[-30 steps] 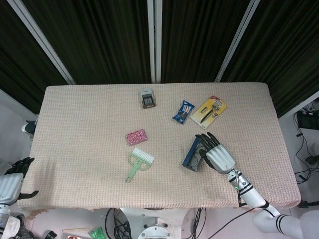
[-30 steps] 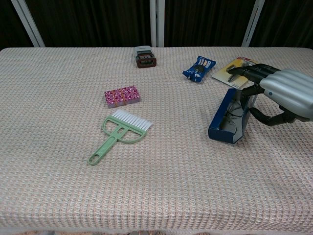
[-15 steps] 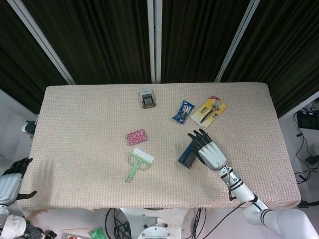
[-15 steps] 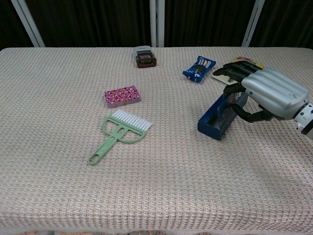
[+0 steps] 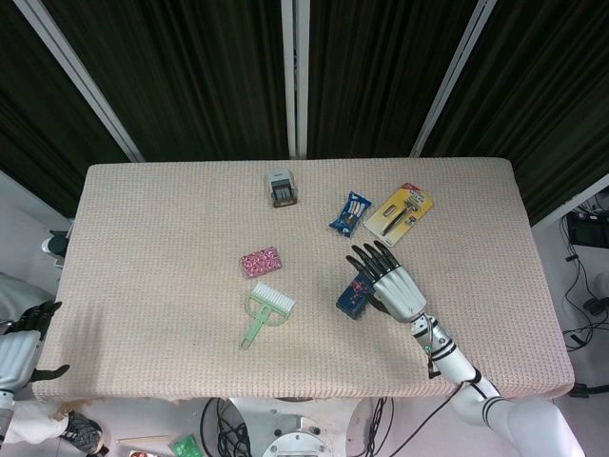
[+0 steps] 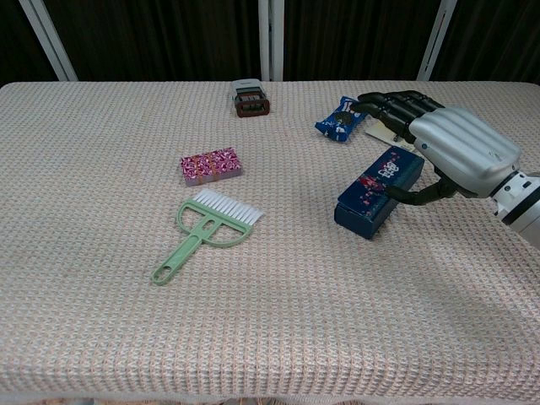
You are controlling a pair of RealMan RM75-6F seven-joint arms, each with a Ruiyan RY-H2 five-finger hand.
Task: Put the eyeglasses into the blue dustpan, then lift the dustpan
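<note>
- The blue dustpan (image 6: 377,191) is a dark blue boxy thing with a pink floral print on top, sitting on the table (image 6: 101,321) right of center, near the green brush (image 6: 208,229).
- It's directly under the right hand (image 6: 456,148): thumb hooked at its right side, other fingers stretched straight above it. Can't tell if that counts as a grip. Eyeglasses aren't visible.
- Half a second ago its open side faced the chest camera; now its lid is closed, printed face up.
- Left hand (image 5: 21,347) sits off the table's left edge, fingers loosely apart, holding nothing.

Dustpan (image 6: 377,191) right of worktop (image 6: 101,337) centre, right hand (image 6: 460,150) on it. Brush (image 6: 208,230) left of it, nearer front edge. Stapler (image 6: 250,95), snack pack (image 6: 343,117) near rear edge.
</note>
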